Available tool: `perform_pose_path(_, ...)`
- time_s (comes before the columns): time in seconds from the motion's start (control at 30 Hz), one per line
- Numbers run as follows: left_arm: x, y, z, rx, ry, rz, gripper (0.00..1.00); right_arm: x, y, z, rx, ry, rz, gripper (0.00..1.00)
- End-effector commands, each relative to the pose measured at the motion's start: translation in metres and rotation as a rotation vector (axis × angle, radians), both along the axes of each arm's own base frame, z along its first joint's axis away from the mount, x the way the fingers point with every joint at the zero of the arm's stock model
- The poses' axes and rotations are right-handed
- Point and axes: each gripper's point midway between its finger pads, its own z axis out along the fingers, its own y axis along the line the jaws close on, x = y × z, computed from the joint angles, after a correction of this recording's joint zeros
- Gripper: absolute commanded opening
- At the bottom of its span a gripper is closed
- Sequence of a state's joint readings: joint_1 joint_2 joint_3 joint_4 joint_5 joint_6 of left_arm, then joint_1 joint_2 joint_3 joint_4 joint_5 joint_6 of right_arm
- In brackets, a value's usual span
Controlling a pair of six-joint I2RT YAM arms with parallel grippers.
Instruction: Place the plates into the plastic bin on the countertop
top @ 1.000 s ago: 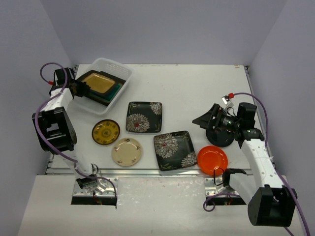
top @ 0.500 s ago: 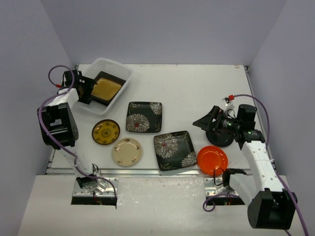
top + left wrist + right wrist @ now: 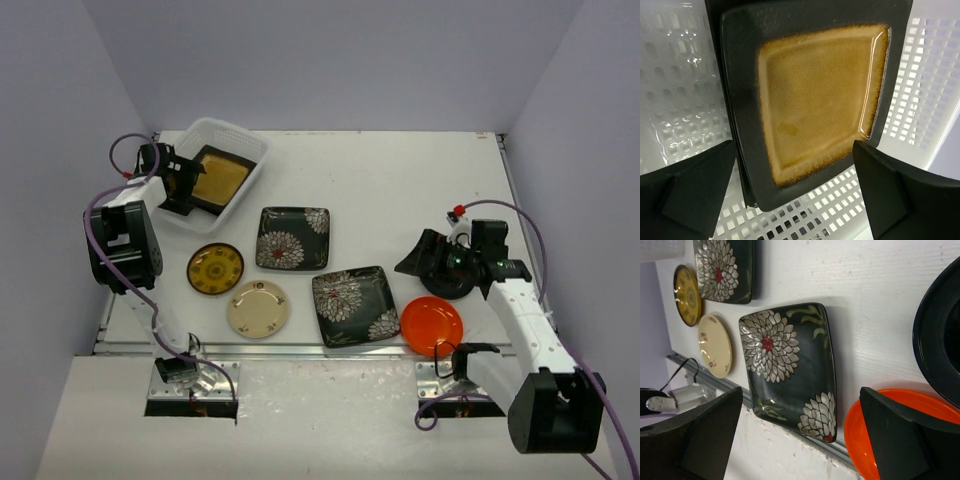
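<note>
While amber plate (image 3: 815,100) lies in bin (image 3: 932,75), left claw (image 3: 794,150) wide, empty.

From above, the right gripper (image 3: 415,258) covered most of the round black plate (image 3: 455,291); only a sliver of its rim showed. In the right wrist view that plate ran off the right edge. The orange plate (image 3: 854,440) was cut by the bottom edge and hidden behind one finger, and the far flowered plate (image 3: 722,267) was cut by the top edge. In the plastic bin (image 3: 680,75), the amber plate (image 3: 815,100) hid nearly all of whatever lay beneath it. A second dark rim (image 3: 742,182) peeked out, but I could not tell its colour.
</note>
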State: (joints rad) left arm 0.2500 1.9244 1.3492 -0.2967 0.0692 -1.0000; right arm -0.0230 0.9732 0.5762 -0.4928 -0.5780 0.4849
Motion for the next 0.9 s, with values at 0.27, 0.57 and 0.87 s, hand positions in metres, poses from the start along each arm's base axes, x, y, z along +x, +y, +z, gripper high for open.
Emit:
perform_pose_path(0.27,-0.003,-0.02,0.11,0.088,-0.218,-0.105,1.0,-0.004,0.011,-0.024,-0.197,0.061,0.169,0.99)
perform_pose_path(0.57,-0.1,-0.064,0.267,0.241,-0.616,-0.272,1.0,0.007,0.024,-0.053,-0.228,0.114,0.283,0.77)
perform_pose_path(0.87,-0.195,-0.129,0.296,0.33,-0.848,-0.642,1.0,0.003,0.044,-0.088,-0.119,0.217,0.408,0.51)
